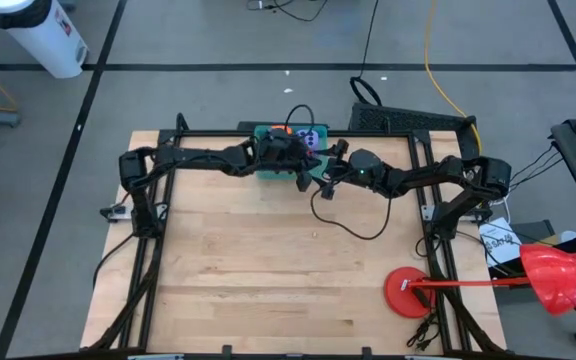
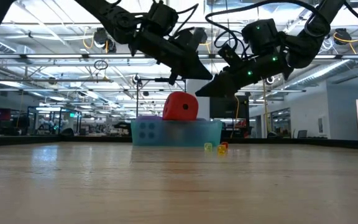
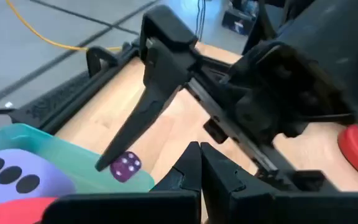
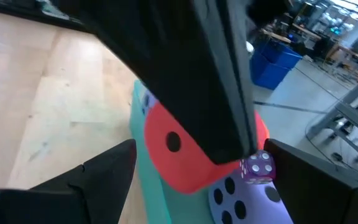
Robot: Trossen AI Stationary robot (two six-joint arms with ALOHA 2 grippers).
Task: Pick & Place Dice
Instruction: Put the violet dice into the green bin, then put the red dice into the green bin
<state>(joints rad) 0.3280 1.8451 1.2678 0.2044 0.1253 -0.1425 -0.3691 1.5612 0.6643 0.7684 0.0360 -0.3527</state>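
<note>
- Dark left gripper: hangs over the teal bin, fingers pressed together, nothing between them.
- Right gripper: reaches in from the worktop's right edge and meets the left one over the bin's right side, fingers spread wide, gripping nothing.
- Small purple die with white pips: sits just beside the tip of one right finger, at the bin's rim; cannot tell whether finger and die touch.
- Red die: lies in the bin, rises above its wall in the low view, one dark pip facing the right wrist camera.
- Purple die with dark pips: lies in the bin, touching the red one.
- Same red die: shows in the bin's far part from above, mostly hidden by the left arm.
- Bin: stands at the middle of the wooden worktop's far edge.
- Three tiny dice, yellow-green, yellow and orange-red: lie on the wood just beside the bin's right end, near each other.
- Red round disc: lies near the worktop's near right corner, well apart from the bin.
- Red funnel-shaped piece: sits beyond the right edge, off the worktop.
</note>
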